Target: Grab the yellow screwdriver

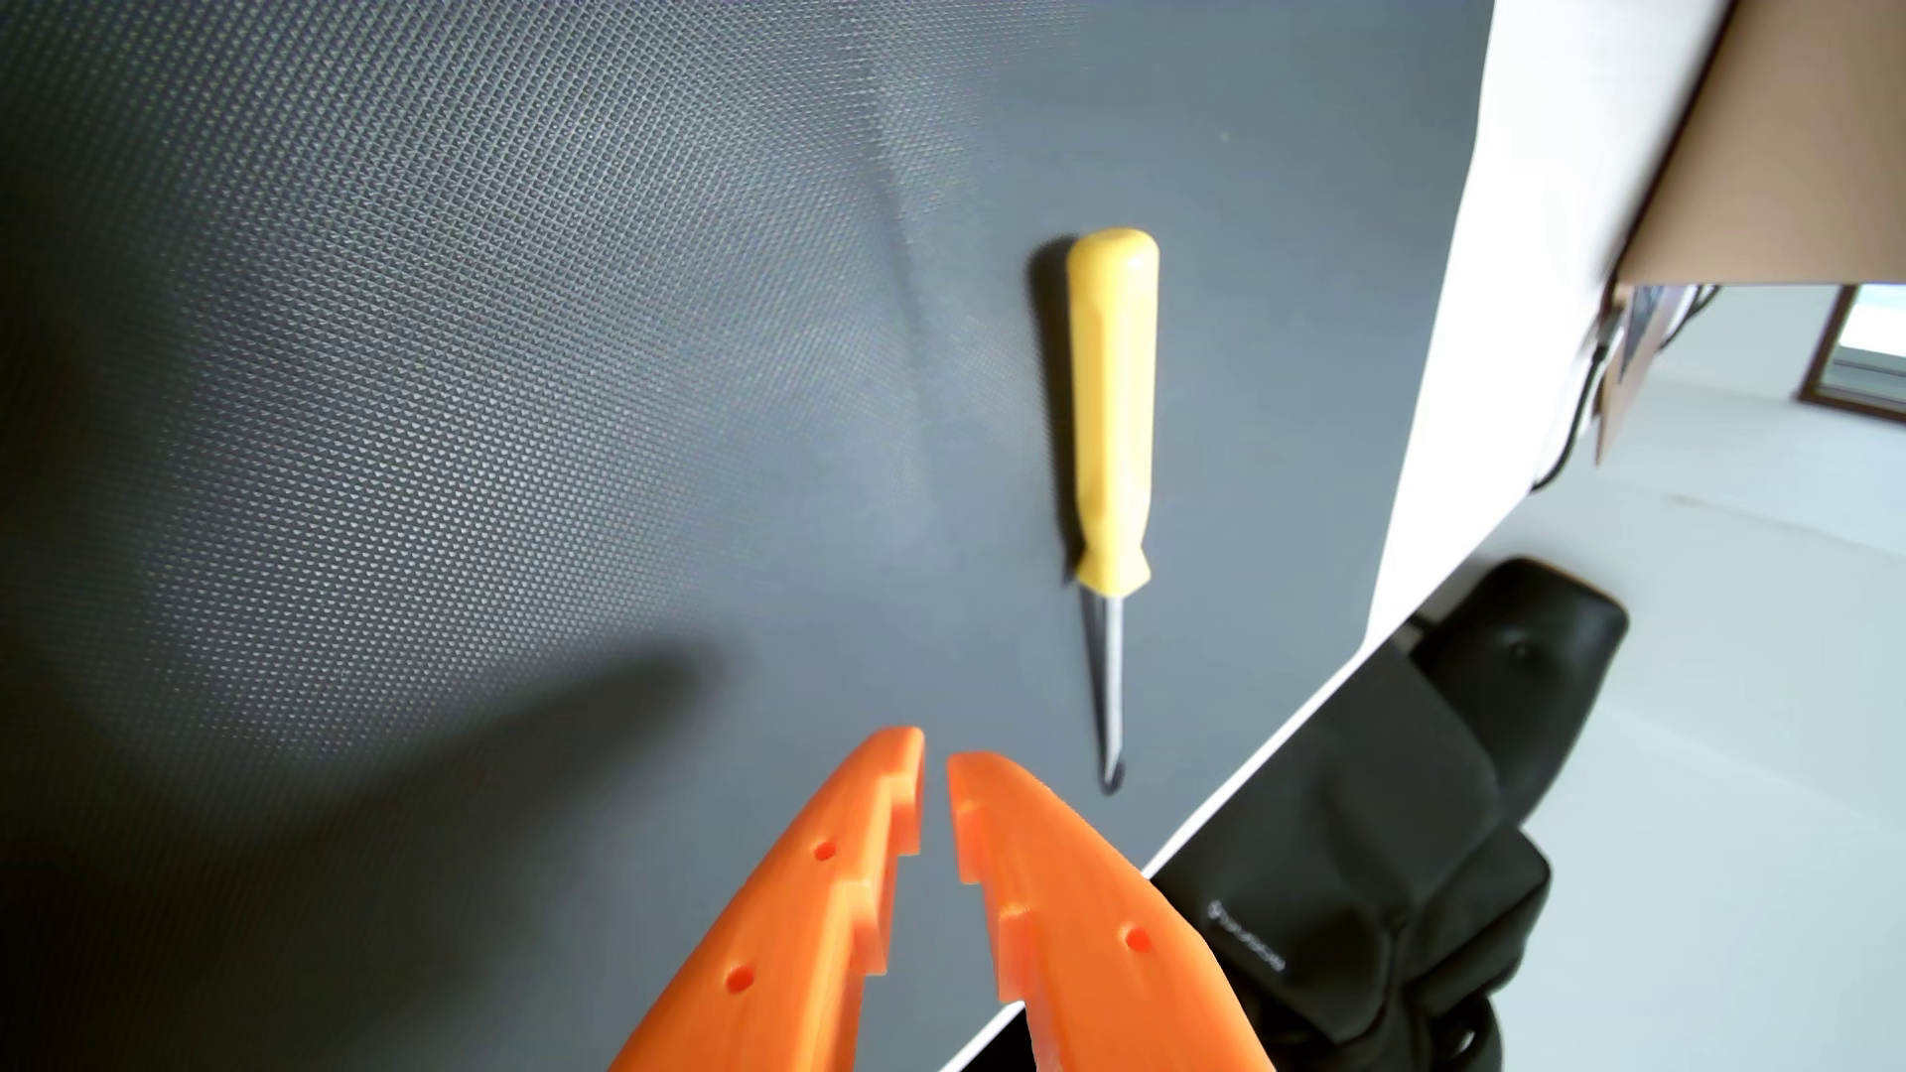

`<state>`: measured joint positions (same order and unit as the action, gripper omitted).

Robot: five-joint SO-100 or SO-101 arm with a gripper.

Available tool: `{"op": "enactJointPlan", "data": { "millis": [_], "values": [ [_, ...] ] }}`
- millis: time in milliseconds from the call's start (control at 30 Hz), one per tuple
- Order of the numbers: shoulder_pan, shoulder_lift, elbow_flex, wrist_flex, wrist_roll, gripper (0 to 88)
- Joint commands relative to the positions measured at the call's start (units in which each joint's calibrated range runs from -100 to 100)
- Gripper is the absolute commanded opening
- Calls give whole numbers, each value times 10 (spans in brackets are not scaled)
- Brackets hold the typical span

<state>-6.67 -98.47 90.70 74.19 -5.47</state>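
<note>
From the wrist view I count one screwdriver, yellow handle up, dark metal shaft pointing down toward the bottom of the picture, lying flat on the mat. One gripper, two orange fingers, coming in from the bottom edge; the tips stand just a narrow slit apart, nothing between them. They sit just left of the screwdriver's tip and about level with it, not touching it. The mat is dark grey with a fine dotted weave and a faint crease running left of the screwdriver. Right of the screwdriver the mat ends on a white table. Past the table edge, below and right of the screwdriver, I see one black chair and a pale wall. Top right of the screwdriver, one brown cardboard box.
</note>
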Motion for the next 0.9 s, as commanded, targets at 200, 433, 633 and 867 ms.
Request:
{"op": "enactJointPlan", "data": {
  "millis": [200, 433, 633, 867],
  "values": [
    [3, -1, 0, 4, 1, 18],
    [3, -1, 0, 3, 2, 18],
    [2, -1, 16, -61, 3, 18],
    [3, 1, 16, -126, 29, 18]
  ]
}}
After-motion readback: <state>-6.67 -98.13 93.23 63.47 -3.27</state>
